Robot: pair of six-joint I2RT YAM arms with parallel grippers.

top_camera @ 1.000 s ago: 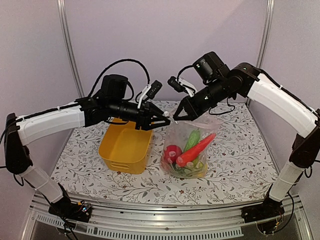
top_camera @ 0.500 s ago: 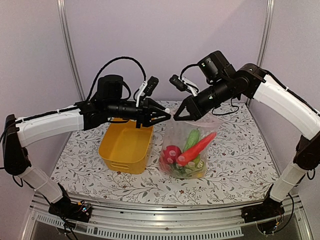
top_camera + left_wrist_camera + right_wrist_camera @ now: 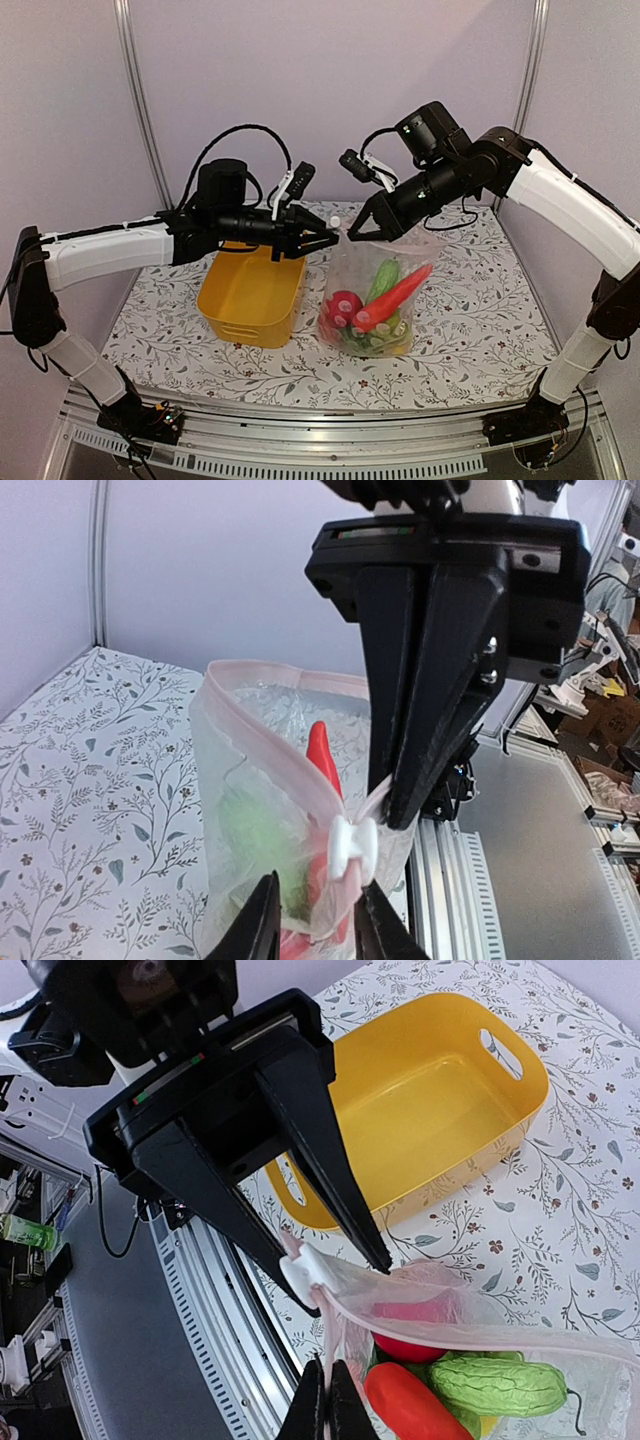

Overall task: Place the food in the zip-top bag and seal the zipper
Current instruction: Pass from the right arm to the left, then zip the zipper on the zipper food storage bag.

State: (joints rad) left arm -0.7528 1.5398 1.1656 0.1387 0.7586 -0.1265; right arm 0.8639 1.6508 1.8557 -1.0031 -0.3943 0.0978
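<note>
Pinches the zip-top bag (image 3: 400, 250) at its mouth edge with the right pincer (image 3: 325, 1400), fingers pressed together on the plastic right beside the white slider (image 3: 352, 848). Has the left pincer (image 3: 315, 915) spread, one finger on either side of that slider, not closed on it. Holds the bag upright this way, bottom on the bench (image 3: 480, 330), just right of the yellow basket (image 3: 235, 312). Shows the food (image 3: 375, 312) inside the bag, heaped low: an orange-red carrot (image 3: 392, 297) leaning across the front, a bumpy green piece (image 3: 385, 274) behind it, a red round piece (image 3: 345, 303) to the left, something yellow (image 3: 402, 346) underneath. Leaves the mouth gaping, with the pinkish zipper (image 3: 285, 670) strips apart along the rim. Reaches over the basket's far rim with the left arm.
</note>
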